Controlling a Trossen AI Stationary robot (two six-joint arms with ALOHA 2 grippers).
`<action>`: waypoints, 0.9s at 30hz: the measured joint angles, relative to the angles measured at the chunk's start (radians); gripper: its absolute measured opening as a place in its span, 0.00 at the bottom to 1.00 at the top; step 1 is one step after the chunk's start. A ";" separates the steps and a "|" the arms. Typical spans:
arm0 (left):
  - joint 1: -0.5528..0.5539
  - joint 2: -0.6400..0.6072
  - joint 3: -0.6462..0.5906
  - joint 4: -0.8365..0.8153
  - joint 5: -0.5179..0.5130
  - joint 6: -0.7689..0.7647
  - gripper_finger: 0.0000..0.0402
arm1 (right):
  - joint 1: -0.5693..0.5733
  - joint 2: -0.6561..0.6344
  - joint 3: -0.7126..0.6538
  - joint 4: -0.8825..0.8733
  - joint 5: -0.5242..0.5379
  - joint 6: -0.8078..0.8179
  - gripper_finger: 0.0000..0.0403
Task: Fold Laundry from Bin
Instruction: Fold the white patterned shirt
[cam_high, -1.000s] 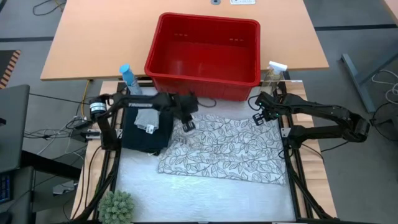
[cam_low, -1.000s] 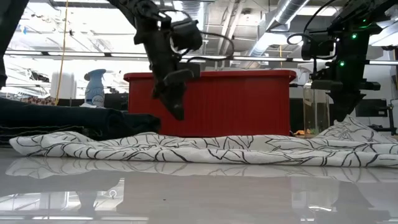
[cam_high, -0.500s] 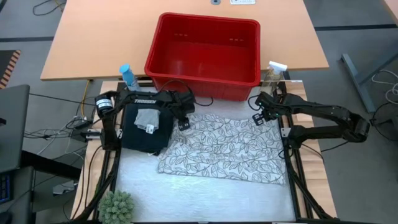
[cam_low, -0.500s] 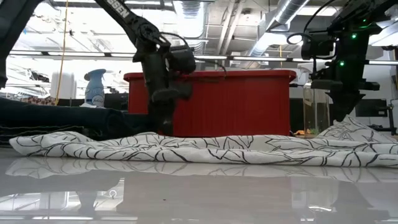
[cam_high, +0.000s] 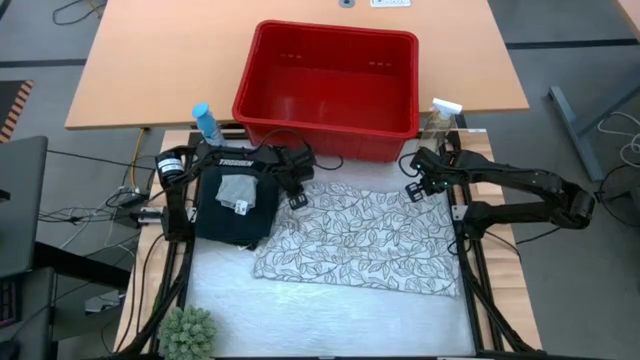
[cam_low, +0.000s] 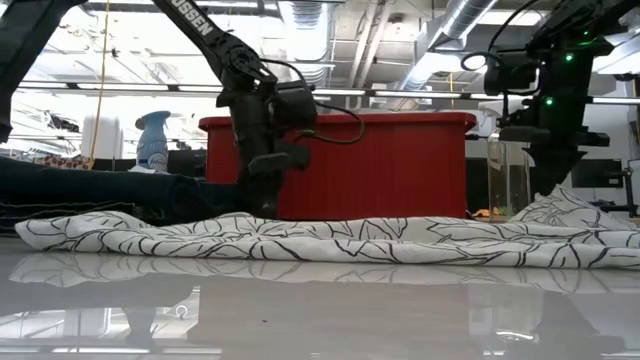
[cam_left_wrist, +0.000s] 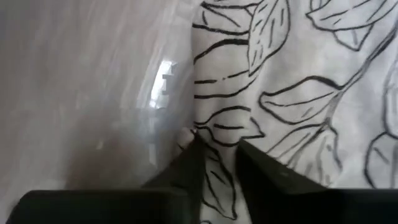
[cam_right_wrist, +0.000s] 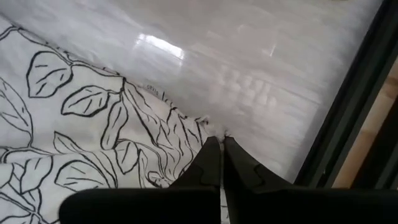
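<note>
- Leaf-print cloth (cam_high: 355, 240) lies spread flat on the worktop (cam_high: 330, 315), in front of the empty red bin (cam_high: 330, 80); dark trousers (cam_high: 235, 215) with grey cloth (cam_high: 237, 190) on top sit beside it.
- Risk: left hold is thin, right at the hem, so the corner may slip out on lifting; uneven pull would skew the fold.
- Left gripper (cam_left_wrist: 217, 155) is down at the far left corner, fingers (cam_left_wrist: 186, 168) narrowly apart, straddling the cloth edge.
- Right gripper (cam_right_wrist: 221, 152) is low at the far right corner, fingers pinched tight on the hem.

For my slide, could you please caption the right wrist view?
Right pincer shut on the corner of the leaf-print cloth, held a little above the glossy white table.
</note>
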 joint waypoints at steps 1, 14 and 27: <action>0.000 0.000 0.006 -0.006 0.000 -0.006 0.15 | 0.000 0.000 0.000 -0.001 0.000 0.010 0.06; -0.025 -0.001 0.158 -0.172 -0.044 -0.049 0.00 | 0.039 -0.023 0.100 -0.074 0.000 0.048 0.06; -0.094 -0.002 0.232 -0.362 -0.097 -0.082 0.00 | 0.124 -0.043 0.208 -0.261 0.035 0.092 0.06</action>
